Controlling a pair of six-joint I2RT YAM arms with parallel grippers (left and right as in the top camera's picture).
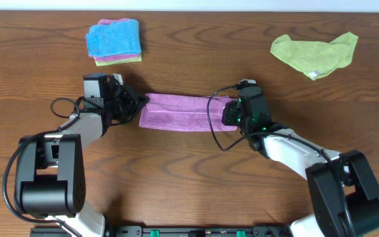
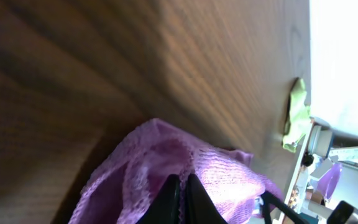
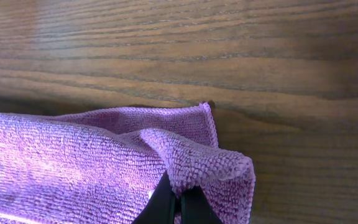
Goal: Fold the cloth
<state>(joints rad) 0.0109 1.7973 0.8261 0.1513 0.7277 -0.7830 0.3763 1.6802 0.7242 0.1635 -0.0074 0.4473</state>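
The purple cloth [image 1: 179, 112] lies on the wooden table as a long folded strip between the two arms. My left gripper [image 1: 139, 105] is shut on its left end; in the left wrist view the fingers [image 2: 180, 198] pinch a fold of the purple cloth [image 2: 225, 174]. My right gripper [image 1: 227, 113] is shut on its right end; in the right wrist view the fingers [image 3: 178, 205] pinch a raised fold of the cloth [image 3: 73, 162].
A lime-green cloth [image 1: 316, 52] lies crumpled at the back right and also shows in the left wrist view [image 2: 296, 115]. A bright blue folded cloth [image 1: 113, 38] rests on a small stack at the back left.
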